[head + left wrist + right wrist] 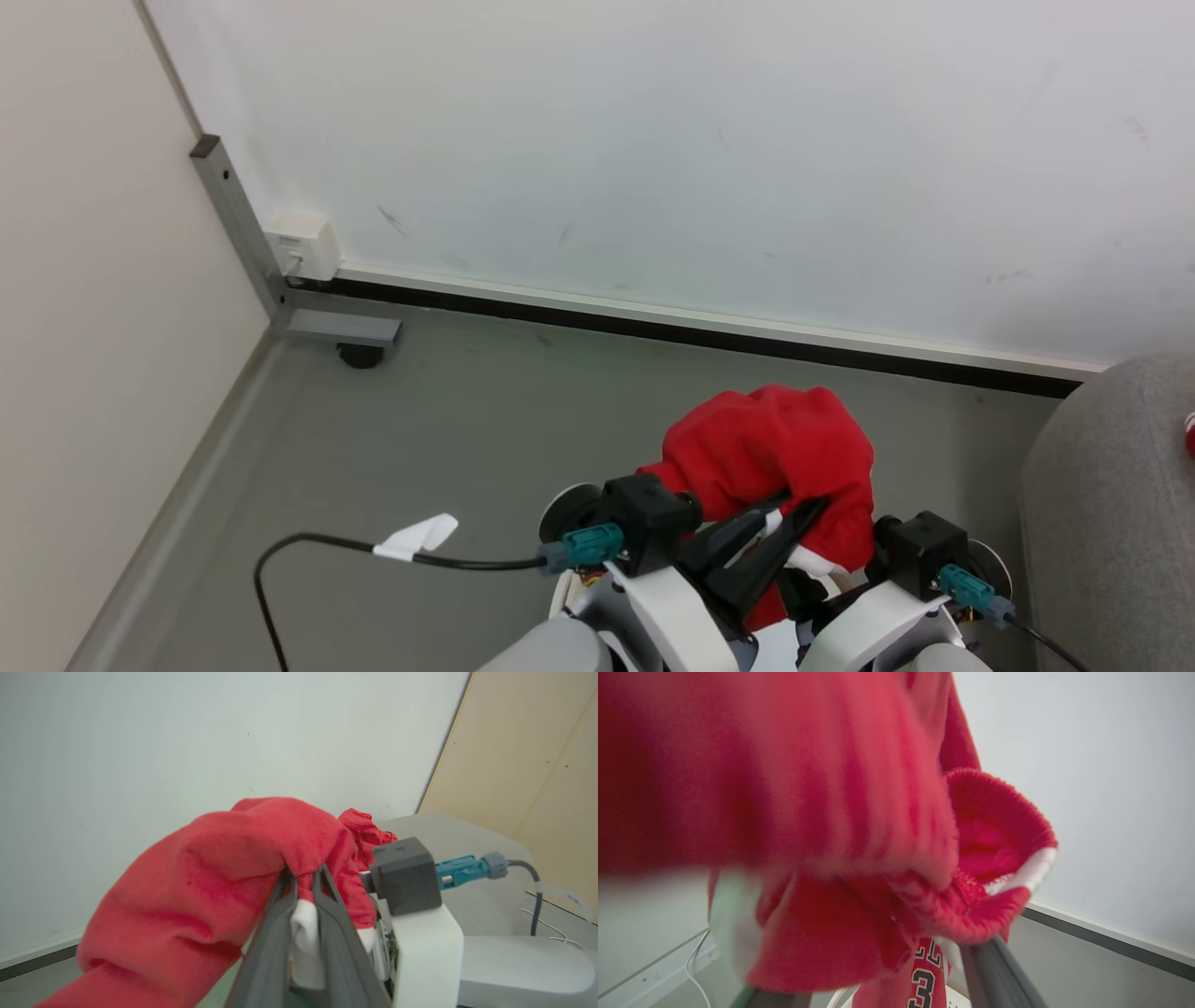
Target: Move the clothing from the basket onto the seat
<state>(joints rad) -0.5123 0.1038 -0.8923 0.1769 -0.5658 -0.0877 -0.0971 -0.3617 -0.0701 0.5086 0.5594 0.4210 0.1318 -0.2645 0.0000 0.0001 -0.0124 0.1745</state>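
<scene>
Handing the bundle from the left gripper to the right is the step in hand, I judge. It wants the right gripper closed on the cloth, then the right arm alone carrying it to the seat [1111,504], high enough that the hanging folds clear its rounded edge, with the left gripper letting go once the right one has hold. In the head view the clothing [775,448] is aloft over the grey floor [448,420], just left of the seat's near edge. It is a bunched bright red mound with a white scrap at its lower right, and the left gripper [805,509] reaches into it from below. In the left wrist view that gripper [301,873] is clamped on the garment, a white fold squeezed between its fingers [271,933] and soft red cloth spilling over them to the left. In the right wrist view the fabric drapes over the right gripper [878,914], whose tips are buried, but it is not yet clenched. A ribbed cuff with white trim and a printed numeral hang there.
</scene>
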